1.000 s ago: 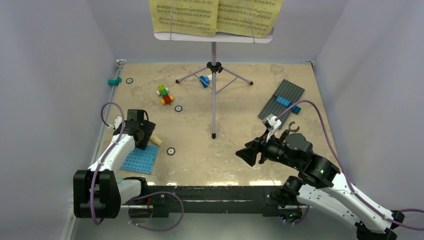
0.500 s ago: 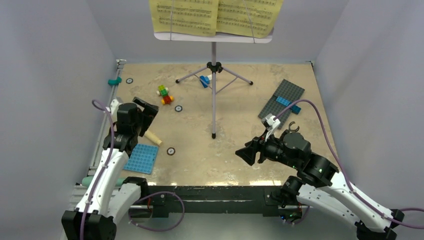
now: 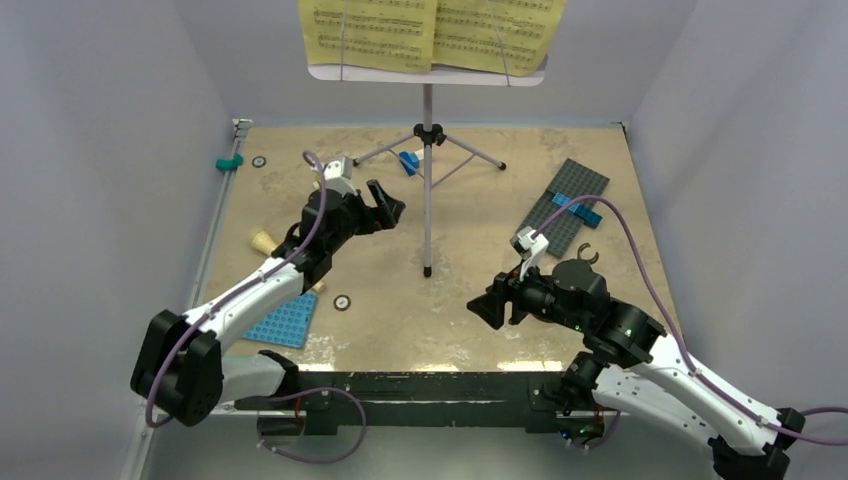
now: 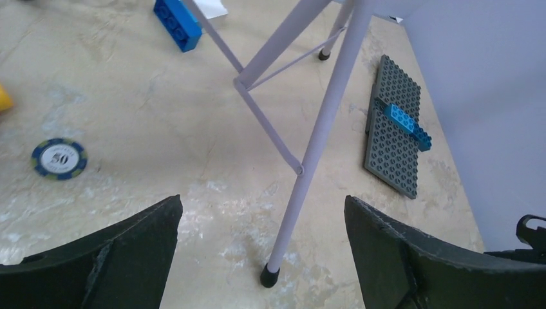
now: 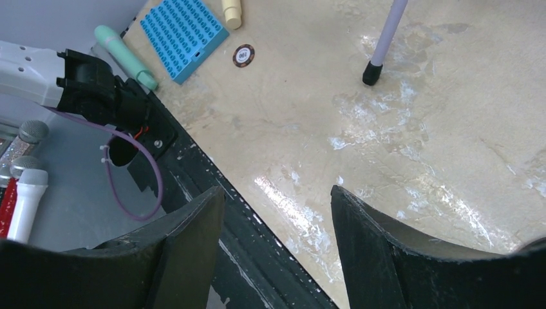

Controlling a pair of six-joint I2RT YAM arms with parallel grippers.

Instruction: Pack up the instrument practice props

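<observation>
Left hand (image 3: 388, 203) stands wide open and empty above the tabletop (image 3: 470, 330), just on the 9 o'clock side of the music stand (image 3: 428, 133). In its wrist view the stand's near leg (image 4: 322, 122) runs down between the spread fingers, touching neither. Right hand (image 3: 495, 305) hovers at about 5 o'clock, its fingers parted with nothing between them, pointing toward the middle of the tabletop.

The stand is upright toward 12 o'clock. Its pale desk (image 3: 427, 73) carries the two yellow sheet-music pages (image 3: 370, 30). The cream microphone (image 3: 262, 240) lies at 9 o'clock, partly hidden under the left arm and near the blue baseplate (image 3: 283, 318). I cannot find the small mic stand in these views.

By my reading none of the set is packed yet, and the step in hand is the left arm's approach to the tripod. The next move calls for squaring the fingers on the leg or the centre tube before closing. The stand looks tall and top-heavy, and the pages are held only by thin wire arms, so a sideways nudge could tip it or shed them. The right hand is well placed to steady it. Taking the pages off first may be the safer order.
</observation>
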